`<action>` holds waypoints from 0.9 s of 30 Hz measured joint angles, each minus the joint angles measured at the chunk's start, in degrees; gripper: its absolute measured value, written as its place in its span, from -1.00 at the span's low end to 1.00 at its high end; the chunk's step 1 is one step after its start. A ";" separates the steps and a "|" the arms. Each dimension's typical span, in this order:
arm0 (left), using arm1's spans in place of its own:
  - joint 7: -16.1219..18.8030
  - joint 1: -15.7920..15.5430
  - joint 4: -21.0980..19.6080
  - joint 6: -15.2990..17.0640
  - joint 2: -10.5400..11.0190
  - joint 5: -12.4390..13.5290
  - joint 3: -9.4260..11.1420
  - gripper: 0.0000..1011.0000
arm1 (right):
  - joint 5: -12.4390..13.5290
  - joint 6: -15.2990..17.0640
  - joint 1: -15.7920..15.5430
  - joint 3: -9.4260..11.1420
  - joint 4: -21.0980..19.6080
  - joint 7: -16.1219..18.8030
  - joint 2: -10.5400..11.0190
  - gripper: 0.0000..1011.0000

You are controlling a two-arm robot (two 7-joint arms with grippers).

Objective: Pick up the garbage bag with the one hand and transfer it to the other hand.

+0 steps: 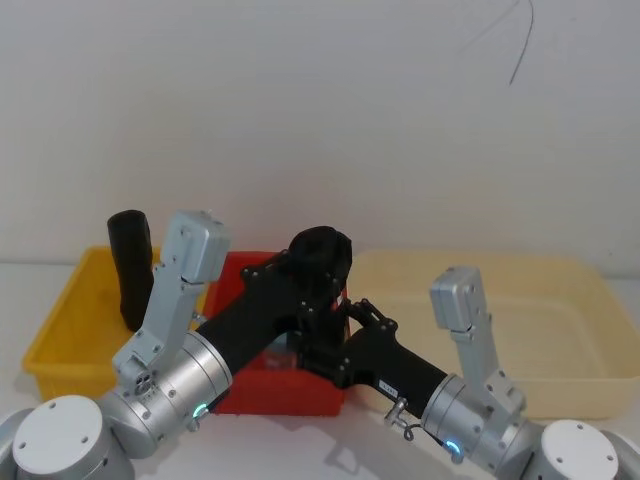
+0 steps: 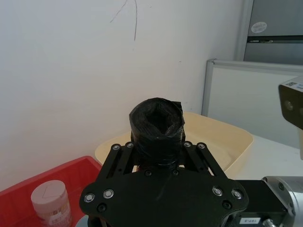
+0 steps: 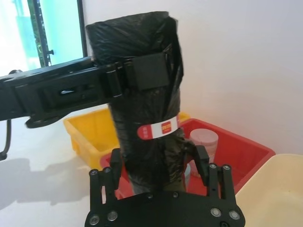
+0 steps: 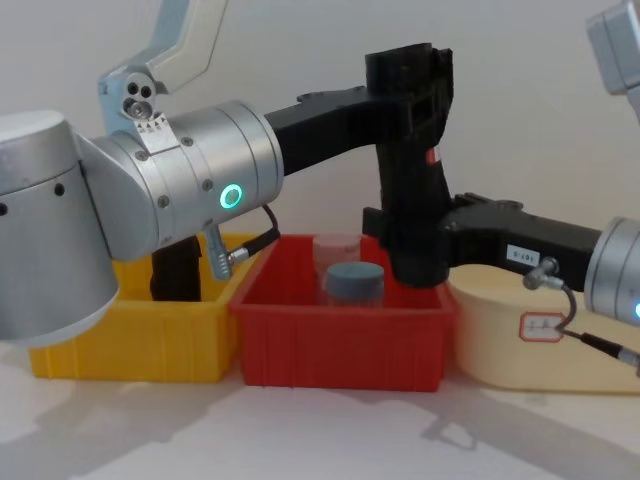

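On the counter (image 4: pixel 300 430) a left bin (image 4: pixel 130 345), middle bin (image 4: pixel 340 350) and right bin (image 4: pixel 500 350) sit side by side. A roll (image 1: pixel 130 265) stands in the left one, jars (image 4: pixel 350 285) in the middle. Over the middle bin the garbage bag (image 4: pixel 410 170) is upright, with the left tool (image 4: pixel 410 80) clamping its top and the right tool (image 4: pixel 410 245) at its base.

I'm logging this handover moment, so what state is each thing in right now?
garbage bag: upright, held in the air over the red bin.
left gripper: shut on the garbage bag's upper part.
right gripper: set around the garbage bag's lower end.
blue-lidded jar: upright, lid on, inside the red bin.
second black roll: standing in the yellow bin.
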 joint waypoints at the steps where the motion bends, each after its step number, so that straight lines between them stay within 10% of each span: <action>1: 0.00 0.00 0.00 0.00 0.00 0.00 0.00 -0.26 | 0.05 0.03 0.08 -0.01 0.07 -0.04 -0.01 0.84; 14: 0.00 -0.01 -0.02 -0.03 -0.01 -0.01 -0.01 -0.26 | 1.45 0.21 0.51 0.21 0.06 -0.27 -0.06 0.18; 27: 0.00 0.01 0.01 0.01 0.02 -0.01 0.02 0.00 | 2.80 0.19 0.31 0.45 -0.95 -0.61 0.18 0.18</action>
